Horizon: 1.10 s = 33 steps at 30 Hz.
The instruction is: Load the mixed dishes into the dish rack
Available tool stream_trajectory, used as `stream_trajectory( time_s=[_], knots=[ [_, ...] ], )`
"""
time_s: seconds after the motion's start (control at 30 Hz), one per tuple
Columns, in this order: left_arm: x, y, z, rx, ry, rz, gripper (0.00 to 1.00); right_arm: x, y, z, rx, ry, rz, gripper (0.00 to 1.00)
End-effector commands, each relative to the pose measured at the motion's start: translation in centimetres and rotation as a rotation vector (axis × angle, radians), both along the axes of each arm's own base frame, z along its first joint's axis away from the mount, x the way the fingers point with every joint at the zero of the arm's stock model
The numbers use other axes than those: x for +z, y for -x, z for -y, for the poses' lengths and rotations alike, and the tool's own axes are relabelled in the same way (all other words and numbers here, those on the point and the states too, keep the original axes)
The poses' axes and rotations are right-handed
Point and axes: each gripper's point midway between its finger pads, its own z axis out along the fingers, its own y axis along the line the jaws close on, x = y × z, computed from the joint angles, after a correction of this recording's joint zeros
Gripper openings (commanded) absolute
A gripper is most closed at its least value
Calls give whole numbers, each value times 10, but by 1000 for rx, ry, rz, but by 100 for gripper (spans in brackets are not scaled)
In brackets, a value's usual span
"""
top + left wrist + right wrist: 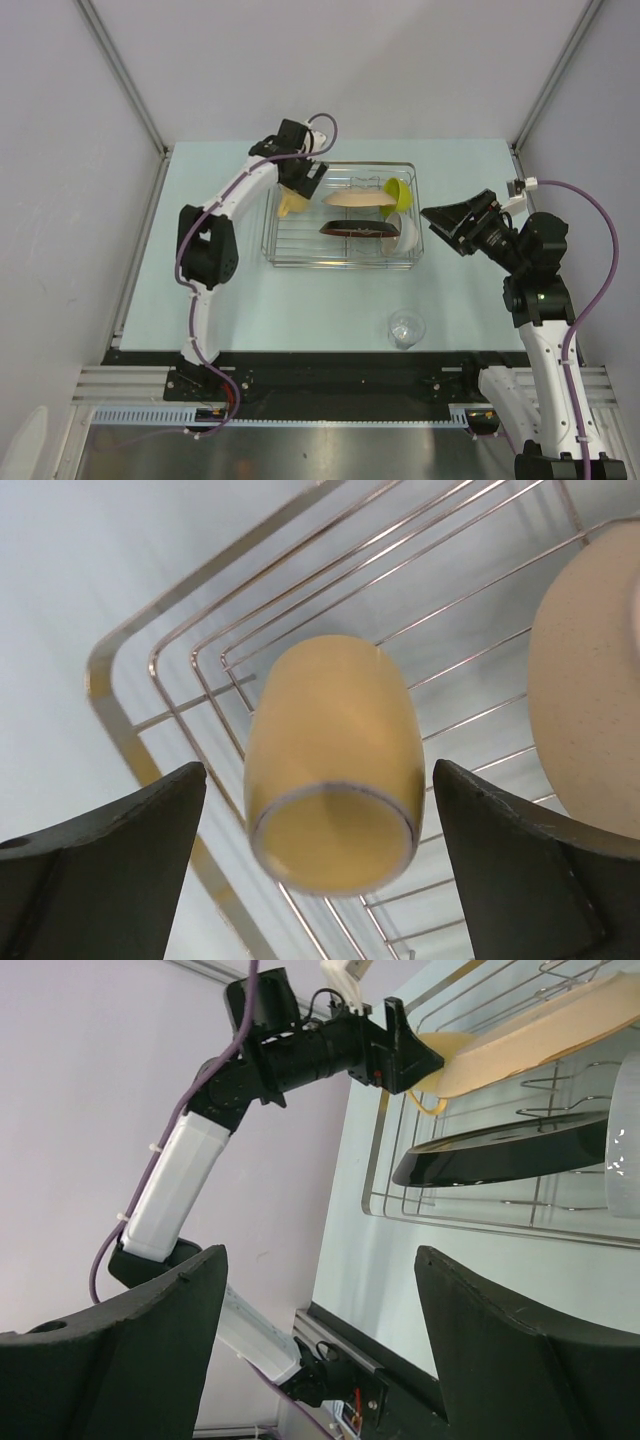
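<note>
Left pincer (320, 780): jaws apart, mug (330, 720) lying between them, clear of both, in rack (110, 695) corner. Right pincer (318, 1260): jaws apart, empty, rack ahead

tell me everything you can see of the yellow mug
The yellow mug is pale yellow, glossy and ceramic-looking, with a rounded barrel body. It sits tilted in the left end corner of the dish rack, resting on the wires, one round end facing the left wrist camera. Its handle is hidden in that view. The left gripper stands open around it, with neither finger touching.
</note>
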Motion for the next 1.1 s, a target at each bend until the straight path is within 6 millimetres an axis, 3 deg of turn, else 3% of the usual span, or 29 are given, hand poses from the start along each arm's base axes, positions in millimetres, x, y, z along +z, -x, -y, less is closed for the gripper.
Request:
stream_trajectory(
  time_s=[0.0,0.07,0.1,0.17,0.2,0.3,0.33,0.4,0.47,0.53,0.57,0.6,0.63,0.67,0.73,0.77,0.83,0.9,1.07],
  knots=[
    [119,-5,7,2,111,235,100,2,2,1,0,17,30,83],
    [137,-1,6,-3,121,262,100,1,2,1,-1,23,32,85],
    [156,3,4,-6,134,296,100,1,2,1,0,28,35,86],
    [172,9,3,-14,148,318,100,-4,2,3,-8,48,27,92],
    [189,16,2,-20,169,344,100,-6,2,4,-15,60,28,100],
    [209,30,2,-38,208,356,100,-17,4,10,-40,111,11,100],
    [223,39,0,-44,226,377,100,-26,4,12,-52,127,-20,100],
    [231,49,-2,-44,244,376,100,-42,3,17,-64,174,-65,100],
    [250,68,-2,-71,286,398,100,-69,7,21,-71,233,-182,100],
    [248,81,-4,-81,295,386,100,-105,15,25,-75,365,-308,99],
    [261,93,-9,-85,309,412,100,-113,19,27,-83,413,-337,100],
    [249,99,-11,-86,296,385,100,-114,22,28,-94,454,-348,100],
    [248,104,-13,-88,291,387,100,-128,25,39,-143,536,-404,100],
    [258,114,-18,-91,298,415,100,-131,33,30,-110,582,-406,100],
    [246,122,-23,-92,277,396,100,-142,40,35,-143,671,-460,100],
    [246,126,-25,-95,274,398,100,-146,50,21,-86,709,-456,100],
    [248,136,-31,-90,273,405,100,-157,62,26,-102,801,-501,100],
    [251,143,-33,-89,282,410,100,-168,80,9,-44,871,-527,100],
    [256,150,-34,-82,307,414,100,-186,115,10,-55,1045,-586,100]
  ],
)
